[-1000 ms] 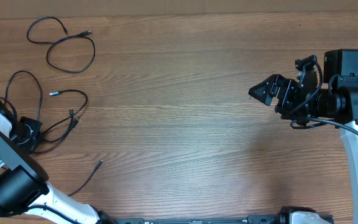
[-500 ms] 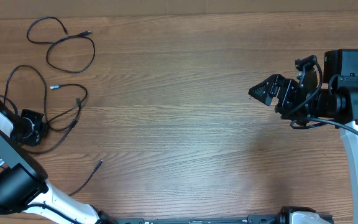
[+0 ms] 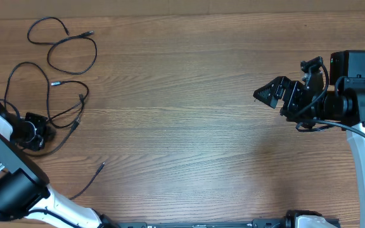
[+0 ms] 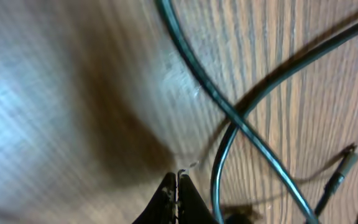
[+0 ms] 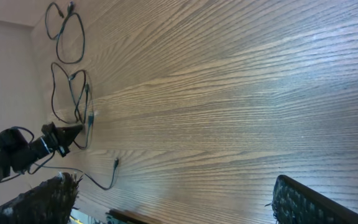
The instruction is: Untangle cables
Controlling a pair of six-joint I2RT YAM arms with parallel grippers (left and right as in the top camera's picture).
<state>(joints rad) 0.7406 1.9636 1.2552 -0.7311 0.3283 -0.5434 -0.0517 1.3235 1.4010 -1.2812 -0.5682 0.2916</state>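
Several thin black cables [image 3: 56, 101] lie looped over each other at the table's left. My left gripper [image 3: 40, 132] sits low among them, shut. In the left wrist view its tips [image 4: 178, 179] meet with nothing visible between them, and one cable [image 4: 219, 168] curves close past the right finger, crossing another cable [image 4: 194, 74]. A plug end [image 4: 347, 163] lies nearby. A separate looped cable [image 3: 71, 54] rests at the far left corner. My right gripper [image 3: 263, 94] hovers far right, open and empty, its fingers [image 5: 309, 202] spread wide.
A loose cable end [image 3: 102, 166] trails toward the front left beside the left arm's white base [image 3: 62, 209]. The wooden table [image 3: 182, 126] stretches between the arms. The table's far edge [image 3: 182, 14] runs along the top.
The left gripper shifted slightly right and away from the front edge. The looped cables beside it moved and spread toward the far edge. The right arm stayed still.
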